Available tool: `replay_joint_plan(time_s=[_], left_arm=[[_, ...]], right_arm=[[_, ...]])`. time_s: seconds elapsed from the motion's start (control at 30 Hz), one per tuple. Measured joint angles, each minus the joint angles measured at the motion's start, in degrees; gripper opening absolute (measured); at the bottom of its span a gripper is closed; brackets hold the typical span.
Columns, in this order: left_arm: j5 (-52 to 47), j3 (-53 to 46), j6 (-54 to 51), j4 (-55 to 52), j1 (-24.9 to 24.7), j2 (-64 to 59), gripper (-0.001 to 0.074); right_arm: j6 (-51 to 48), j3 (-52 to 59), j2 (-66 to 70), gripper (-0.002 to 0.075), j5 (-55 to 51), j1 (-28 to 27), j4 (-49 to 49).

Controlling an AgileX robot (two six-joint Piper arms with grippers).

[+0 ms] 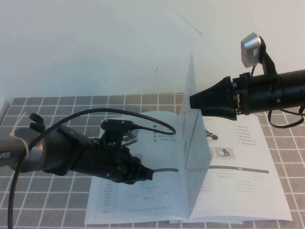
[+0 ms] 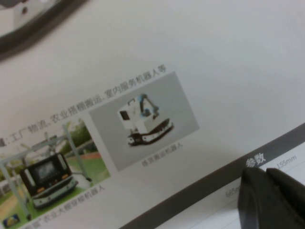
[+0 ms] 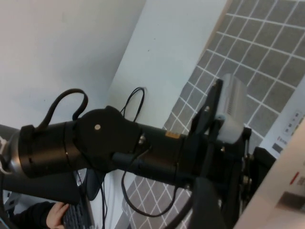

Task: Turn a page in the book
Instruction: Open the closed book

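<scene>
The book lies open on the grid mat. One thin white page stands nearly upright over the spine. My right gripper comes in from the right and is shut on that page's upper outer edge. In the right wrist view the page runs beside one dark finger. My left gripper is shut, with its tips resting on the book's left-hand page. The left wrist view shows its tips at a dark header bar, below small vehicle photos.
The grey grid mat covers the table, with a white surface behind it. The left arm's black cable arcs over the left-hand page. A small white object sits at the far left edge. The left arm fills the right wrist view.
</scene>
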State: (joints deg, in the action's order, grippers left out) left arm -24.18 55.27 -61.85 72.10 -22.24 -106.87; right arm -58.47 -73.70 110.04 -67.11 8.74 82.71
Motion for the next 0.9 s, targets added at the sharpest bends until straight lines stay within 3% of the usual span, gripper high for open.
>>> replay_joint_plan(time_s=[0.77,0.9], left_arm=[[0.0,0.0,0.0,2.8,0.0,0.0,-0.0004],[0.0,0.0,0.0,3.77,0.0,0.0,-0.0004]], right_arm=[[-5.43,0.0,0.0,0.0439,2.96,6.48,5.23],[-5.53,0.0,0.0,0.0403,5.3,6.84,5.23]])
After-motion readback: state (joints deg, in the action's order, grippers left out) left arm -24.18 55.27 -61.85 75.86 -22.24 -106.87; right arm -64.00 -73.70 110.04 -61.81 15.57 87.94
